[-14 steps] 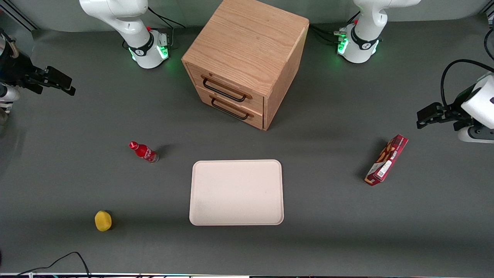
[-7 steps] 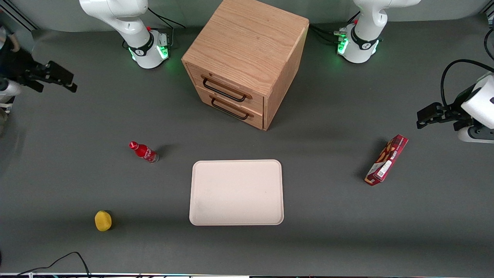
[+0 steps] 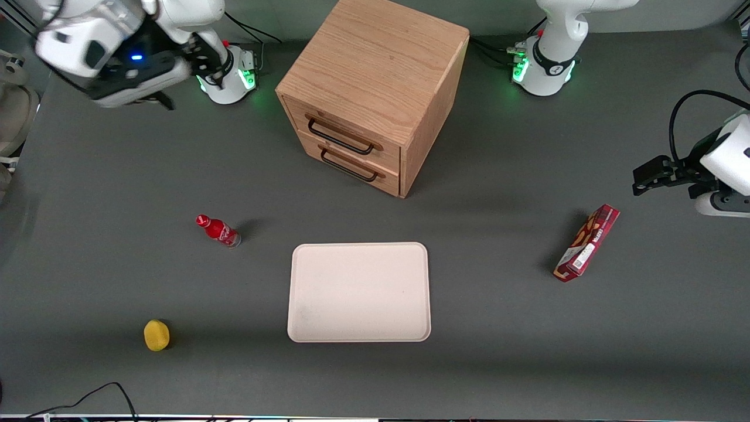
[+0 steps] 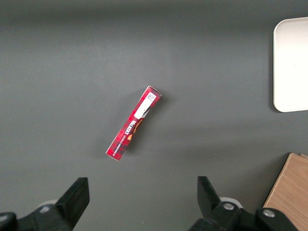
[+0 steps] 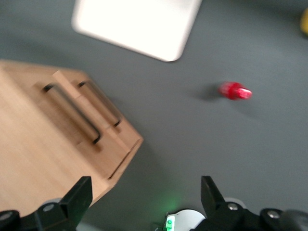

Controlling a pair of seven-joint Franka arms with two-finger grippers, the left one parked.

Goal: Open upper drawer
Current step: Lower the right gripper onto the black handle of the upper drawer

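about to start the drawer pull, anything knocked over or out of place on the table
Nothing stands out. The upper drawer is shut, the red bottle stands upright, and the red box lies apart from the tray. The gripper, fingers open, hangs high above the table beside the cabinet.

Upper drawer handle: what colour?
Black, a thin wire bar on the upper drawer, clearest in the front view. The claw hangs open, well short of it.

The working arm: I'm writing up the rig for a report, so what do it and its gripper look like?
The working arm has glossy white rounded shells with black joint bands, and a base glowing green. Its wrist block is white over black with a small blue light. The gripper, above the table beside the oak cabinet, has two black, wedge-shaped fingers, spread open.
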